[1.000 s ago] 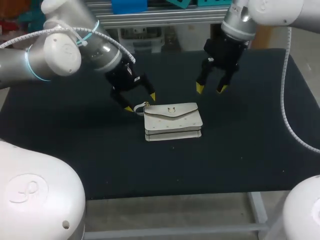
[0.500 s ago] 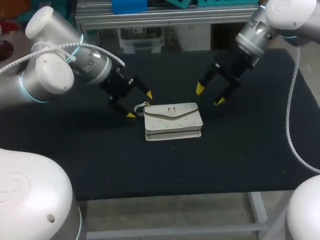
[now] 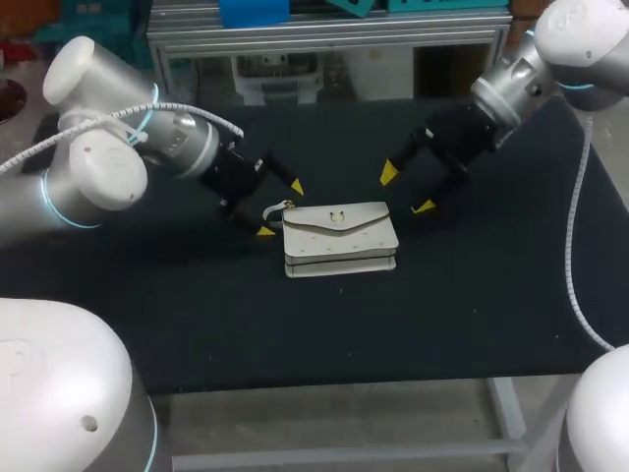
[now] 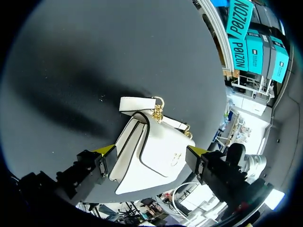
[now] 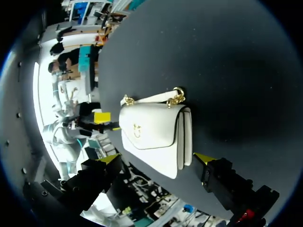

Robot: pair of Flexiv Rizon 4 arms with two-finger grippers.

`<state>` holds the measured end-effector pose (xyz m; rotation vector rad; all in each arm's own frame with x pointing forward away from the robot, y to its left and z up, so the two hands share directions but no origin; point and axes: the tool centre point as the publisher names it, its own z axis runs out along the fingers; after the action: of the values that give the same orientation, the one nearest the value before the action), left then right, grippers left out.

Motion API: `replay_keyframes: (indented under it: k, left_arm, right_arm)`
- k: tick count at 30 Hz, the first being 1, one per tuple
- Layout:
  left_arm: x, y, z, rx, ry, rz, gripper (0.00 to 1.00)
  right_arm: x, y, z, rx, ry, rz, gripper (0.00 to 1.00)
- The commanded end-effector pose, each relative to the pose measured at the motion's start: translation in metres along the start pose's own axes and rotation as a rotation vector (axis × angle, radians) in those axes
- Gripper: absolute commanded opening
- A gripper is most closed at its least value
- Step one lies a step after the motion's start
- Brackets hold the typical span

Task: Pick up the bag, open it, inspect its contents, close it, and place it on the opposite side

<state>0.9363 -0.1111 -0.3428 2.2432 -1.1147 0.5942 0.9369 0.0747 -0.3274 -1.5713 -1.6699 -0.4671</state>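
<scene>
At the middle of the black tabletop (image 3: 491, 295) lies a white handbag (image 3: 339, 239), flat on its back with its long side running left to right. Its flap (image 3: 336, 221) is folded down and closed, with a small gold clasp (image 3: 337, 215) at the flap's middle. A short white strap (image 3: 278, 209) with gold chain links sits at the bag's far left corner.

From the left side comes the left gripper (image 3: 281, 208), tilted toward the bag's left end. Its two yellow-tipped fingers stand wide apart and hold nothing. The nearer tip is just beside the bag's left edge, and the strap's ring lies between the two tips. In the left wrist view the bag's end shows ahead of the spread fingers (image 4: 106, 151), with the strap on its far side.

From the right side comes the right gripper (image 3: 407, 191), angled toward the bag's far right corner. Its fingers are also spread and empty, near the bag but apart from it. In the right wrist view the bag lies ahead of the open fingers (image 5: 204, 158), flap side showing.
</scene>
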Motion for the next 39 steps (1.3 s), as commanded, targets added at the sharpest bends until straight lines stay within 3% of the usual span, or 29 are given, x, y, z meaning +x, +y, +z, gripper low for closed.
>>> replay_keyframes:
  k: [1,6,9,10,11,14,20,26,31,32,34,35,39]
  left_arm:
    - [-0.015,-0.007,0.003,-0.040,0.132,-0.020,1.00]
    - [-0.016,-0.008,0.004,-0.042,0.164,-0.025,1.00]
    - [-0.015,-0.006,0.005,-0.061,0.171,0.008,0.93]
    - [-0.014,-0.006,0.006,-0.058,0.175,0.004,0.80]
    - [-0.014,-0.006,0.007,-0.062,0.176,0.009,0.75]
    - [-0.012,-0.006,0.011,-0.078,0.179,0.035,0.71]
    - [-0.010,-0.008,0.018,-0.101,0.192,0.070,0.69]
    - [-0.008,-0.013,0.026,-0.117,0.190,0.074,0.67]
    - [-0.007,-0.016,0.029,-0.131,0.199,0.072,0.38]
    - [-0.007,-0.016,0.030,-0.134,0.200,0.073,0.27]
    - [-0.006,-0.016,0.031,-0.142,0.199,0.083,0.13]
    - [-0.006,-0.016,0.031,-0.145,0.200,0.087,0.03]
    - [-0.010,-0.015,0.033,-0.148,0.201,0.130,0.00]
  right_arm:
    - [-0.012,0.006,0.021,-0.006,0.134,0.073,1.00]
    - [-0.012,0.013,0.030,-0.003,0.164,0.105,1.00]
    - [-0.011,0.015,0.031,-0.017,0.160,0.115,1.00]
    - [-0.010,0.015,0.030,-0.024,0.152,0.114,0.97]
    - [-0.010,0.015,0.030,-0.029,0.151,0.113,0.98]
    - [-0.010,0.016,0.030,-0.045,0.142,0.119,0.95]
    - [-0.010,0.022,0.033,-0.056,0.157,0.107,0.74]
    - [-0.015,0.028,0.045,-0.049,0.165,0.125,0.62]
    - [-0.015,0.029,0.053,-0.059,0.167,0.129,0.45]
    - [-0.015,0.029,0.053,-0.063,0.168,0.125,0.41]
    - [-0.013,0.029,0.054,-0.070,0.166,0.118,0.24]
    - [-0.012,0.029,0.054,-0.071,0.163,0.112,0.00]
    - [-0.013,0.029,0.055,-0.078,0.153,0.078,0.00]
